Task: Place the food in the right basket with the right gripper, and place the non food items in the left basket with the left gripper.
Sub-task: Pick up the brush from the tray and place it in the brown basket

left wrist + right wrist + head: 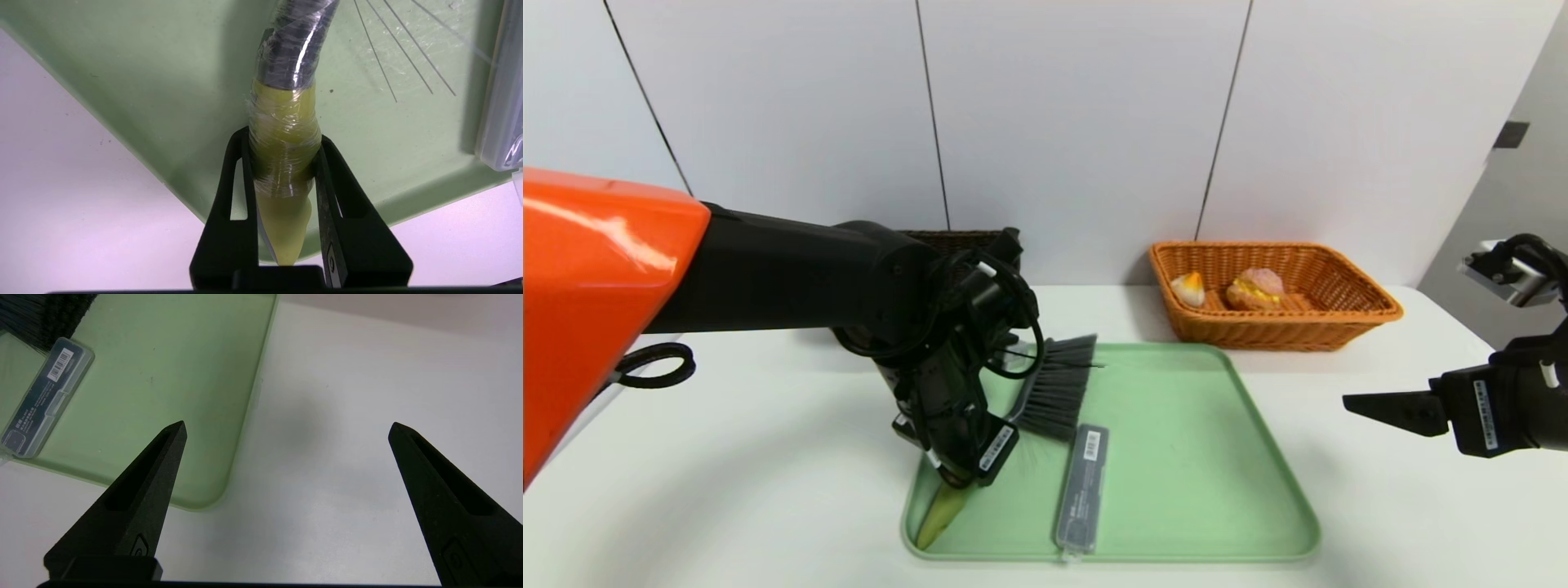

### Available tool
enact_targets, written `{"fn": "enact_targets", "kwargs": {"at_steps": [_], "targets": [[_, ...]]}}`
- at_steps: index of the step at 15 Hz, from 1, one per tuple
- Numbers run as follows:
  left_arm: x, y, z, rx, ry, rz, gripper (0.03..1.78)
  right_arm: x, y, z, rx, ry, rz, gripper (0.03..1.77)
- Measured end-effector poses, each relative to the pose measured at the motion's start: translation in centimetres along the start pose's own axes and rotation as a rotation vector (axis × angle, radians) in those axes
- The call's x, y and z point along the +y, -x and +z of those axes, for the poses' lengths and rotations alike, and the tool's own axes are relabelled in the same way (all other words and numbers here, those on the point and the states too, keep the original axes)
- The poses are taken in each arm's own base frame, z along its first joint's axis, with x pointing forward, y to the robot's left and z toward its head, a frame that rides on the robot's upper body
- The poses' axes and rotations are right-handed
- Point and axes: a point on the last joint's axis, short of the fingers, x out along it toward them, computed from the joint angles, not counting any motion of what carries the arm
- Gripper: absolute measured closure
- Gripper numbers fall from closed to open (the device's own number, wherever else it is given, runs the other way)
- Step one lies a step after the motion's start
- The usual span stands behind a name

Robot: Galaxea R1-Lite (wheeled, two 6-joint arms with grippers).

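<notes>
The left gripper [284, 171] is clamping its jaws on the hand brush's green handle [284, 143] over the green tray [1176, 457], while the right gripper [286, 428] is hovering wide open and empty

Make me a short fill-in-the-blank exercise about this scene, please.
1. The left gripper is shut on the handle of the ____.
2. Both pastries lie in the ____ basket.
3. The grey case lies on the green ____.
4. The right gripper has its jaws ____.

Missing: brush; orange; tray; open
</notes>
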Motion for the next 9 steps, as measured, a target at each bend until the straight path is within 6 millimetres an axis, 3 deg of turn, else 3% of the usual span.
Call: {"fn": "enact_targets", "kwargs": {"at_steps": [5, 9], "targets": [[0.0, 0.3, 0.2, -0.013, 0.001, -0.002, 1.4, 0.0, 0.4, -0.1, -0.011, 0.0, 0.0, 0.09], [-0.2, 1.9, 1.2, -0.088, 0.003, -0.014, 1.4, 0.0, 0.5, -0.3, -0.011, -0.001, -0.001, 0.09]]}}
